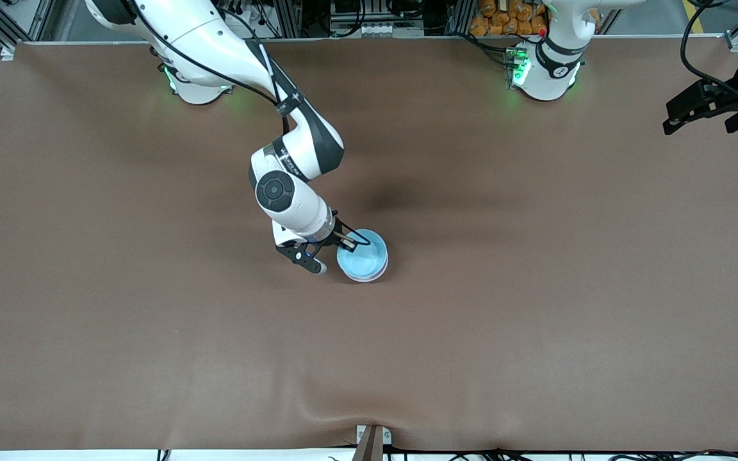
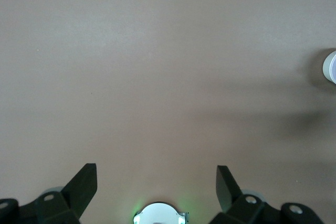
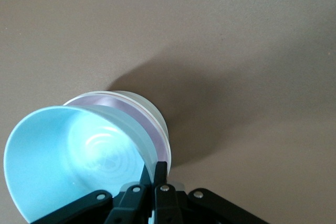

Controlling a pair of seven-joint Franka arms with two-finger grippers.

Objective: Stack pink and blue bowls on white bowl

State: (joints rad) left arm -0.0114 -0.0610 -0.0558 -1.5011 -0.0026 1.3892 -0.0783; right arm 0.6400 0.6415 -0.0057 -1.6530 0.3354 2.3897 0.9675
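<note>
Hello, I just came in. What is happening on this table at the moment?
The right gripper is shut on the rim of the blue bowl, near the middle of the table. In the right wrist view the blue bowl sits tilted in the pink bowl, which sits in the white bowl, so the stack looks nearly complete but the blue bowl is not yet released. The left gripper waits with its fingers open above the left arm's end of the table, holding nothing.

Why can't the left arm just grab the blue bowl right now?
It probably can't yet. The left pincer hangs open at its own end of the table, away from the blue bowl. The right pincer is shut on that bowl's rim, sitting over the pink and white bowls.
</note>
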